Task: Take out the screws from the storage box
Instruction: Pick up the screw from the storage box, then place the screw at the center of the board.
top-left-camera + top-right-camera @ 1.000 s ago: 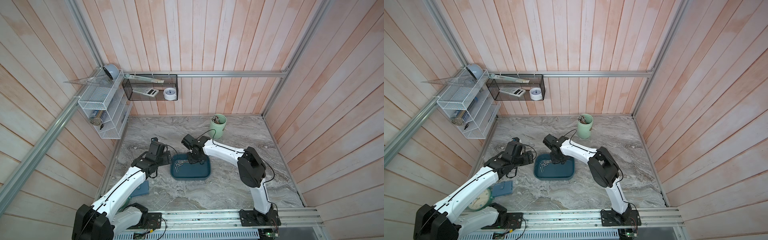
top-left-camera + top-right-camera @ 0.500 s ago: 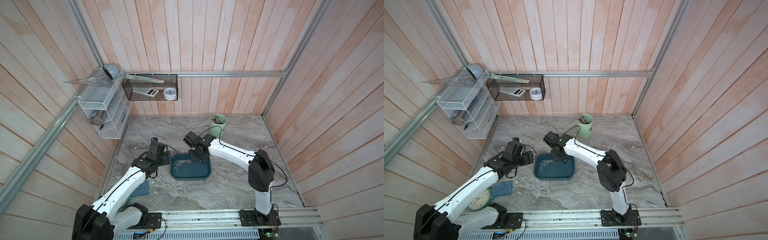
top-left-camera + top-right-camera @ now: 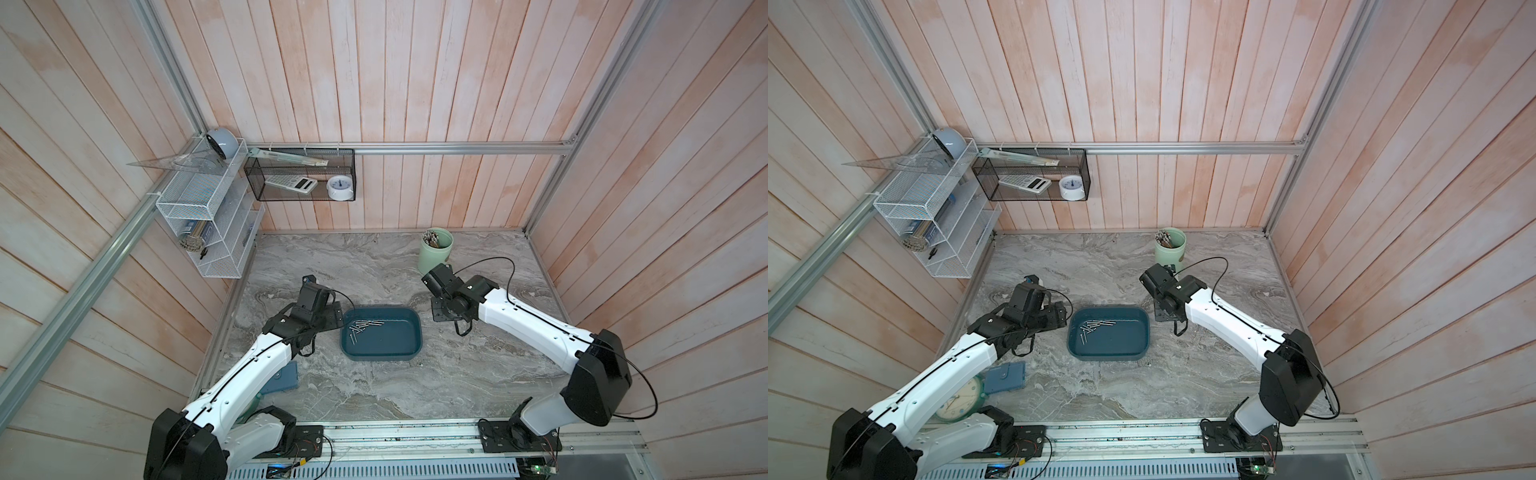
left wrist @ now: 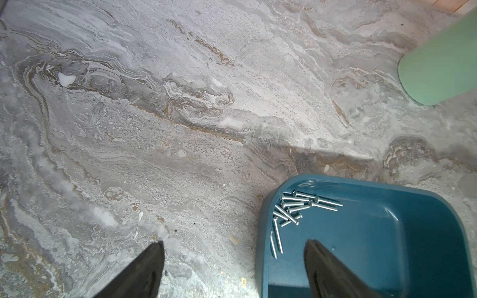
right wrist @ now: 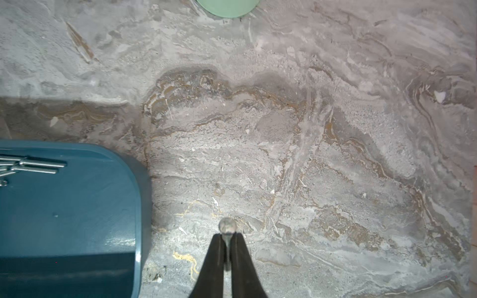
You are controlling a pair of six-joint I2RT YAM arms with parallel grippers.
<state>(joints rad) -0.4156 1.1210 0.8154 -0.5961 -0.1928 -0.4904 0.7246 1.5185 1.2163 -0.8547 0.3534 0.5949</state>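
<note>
- You have the screws (image 4: 294, 211) lying in a loose heap inside the storage box (image 4: 387, 245), in the corner nearest your left gripper (image 4: 234, 243)
- A single screw (image 5: 227, 228) is outside the box, pinched in your right gripper (image 5: 227, 238); its rounded head pokes out past the fingertips and its threaded shank runs between them
- Your right gripper is closed tight on that single screw and hangs over the bare surface (image 5: 309, 154), just beside the box's end wall and not touching it
- Your left gripper stands wide apart with nothing in it; one fingertip is over the box near the heap, the other is over bare surface
- The box sits flat on the surface between your two grippers
- A green cup (image 3: 435, 253) stands beyond your right gripper toward the back wall, well apart from the box
</note>
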